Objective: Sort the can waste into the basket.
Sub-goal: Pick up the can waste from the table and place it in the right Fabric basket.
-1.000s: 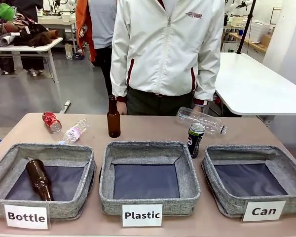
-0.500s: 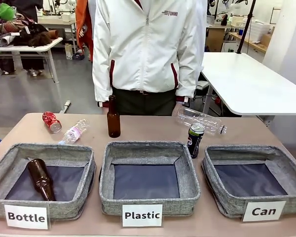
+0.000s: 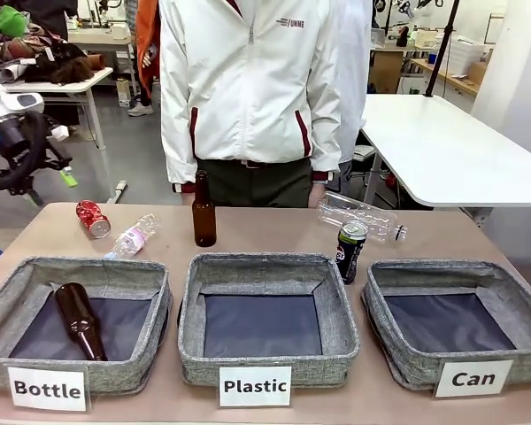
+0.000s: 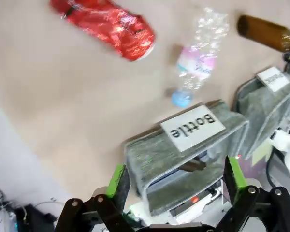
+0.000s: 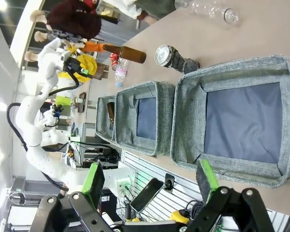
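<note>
Tan tabletop ahead of my left gripper (image 4: 175, 174), jaws wide and empty: red can (image 4: 104, 24) lies near a plastic bottle (image 4: 202, 50), so I risk snagging both.

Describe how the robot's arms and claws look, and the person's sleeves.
The left arm is white, with a black wrist and looping black cables. The left claw and right claw are black, jointed with silver screws, and tipped with green pads. The person's sleeves are white with dark red cuffs.
</note>
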{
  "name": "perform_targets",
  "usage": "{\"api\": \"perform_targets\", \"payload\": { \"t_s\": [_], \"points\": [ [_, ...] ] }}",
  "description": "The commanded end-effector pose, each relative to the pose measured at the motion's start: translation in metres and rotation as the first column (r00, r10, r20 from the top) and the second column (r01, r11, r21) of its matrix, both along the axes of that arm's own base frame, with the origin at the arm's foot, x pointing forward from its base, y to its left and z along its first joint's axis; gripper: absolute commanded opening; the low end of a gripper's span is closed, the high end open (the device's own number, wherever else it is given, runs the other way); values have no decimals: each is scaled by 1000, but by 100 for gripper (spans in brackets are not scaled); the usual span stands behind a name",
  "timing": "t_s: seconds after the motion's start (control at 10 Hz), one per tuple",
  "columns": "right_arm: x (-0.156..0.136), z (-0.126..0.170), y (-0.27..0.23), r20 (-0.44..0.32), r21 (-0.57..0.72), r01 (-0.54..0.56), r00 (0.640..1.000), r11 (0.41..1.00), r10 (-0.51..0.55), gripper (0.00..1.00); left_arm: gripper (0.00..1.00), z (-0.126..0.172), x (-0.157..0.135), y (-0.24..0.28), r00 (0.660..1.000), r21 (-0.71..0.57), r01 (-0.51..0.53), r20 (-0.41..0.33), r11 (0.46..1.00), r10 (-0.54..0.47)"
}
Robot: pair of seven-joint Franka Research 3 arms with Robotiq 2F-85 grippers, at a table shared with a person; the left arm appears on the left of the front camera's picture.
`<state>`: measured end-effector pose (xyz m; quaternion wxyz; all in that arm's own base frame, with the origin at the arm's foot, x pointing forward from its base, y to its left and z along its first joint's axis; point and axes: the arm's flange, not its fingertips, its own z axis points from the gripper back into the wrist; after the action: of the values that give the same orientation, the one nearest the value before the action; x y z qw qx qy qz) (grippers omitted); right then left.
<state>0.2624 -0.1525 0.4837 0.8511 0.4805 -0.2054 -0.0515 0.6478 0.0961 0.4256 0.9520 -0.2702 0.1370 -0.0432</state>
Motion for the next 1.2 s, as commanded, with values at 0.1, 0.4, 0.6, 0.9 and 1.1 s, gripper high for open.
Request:
{"api": "perform_targets", "payload": {
  "t_s": [0.1, 0.4, 0.6, 0.9, 1.1],
  "points": [
    [1, 1, -2, 33, 10, -7, 999, 1000, 7, 100, 100, 26, -11, 5, 992, 32, -37, 126, 999, 32],
    [1, 1, -2, 33, 10, -7, 999, 1000, 7, 100, 100, 7, 0, 8, 1000, 40, 4, 12, 999, -5],
    [1, 1, -2, 33, 10, -7, 999, 1000, 7, 100, 100, 9, 1, 10, 1000, 41, -2, 29, 999, 1],
    [1, 1, -2, 33, 10, -7, 999, 1000, 7, 100, 100, 19, 37, -26, 440, 265, 719, 543, 643, -715],
    [1, 1, -2, 33, 10, -7, 999, 1000, 7, 100, 100, 17, 37, -26, 245, 345, 767, 623, 542, -743]
  ]
}}
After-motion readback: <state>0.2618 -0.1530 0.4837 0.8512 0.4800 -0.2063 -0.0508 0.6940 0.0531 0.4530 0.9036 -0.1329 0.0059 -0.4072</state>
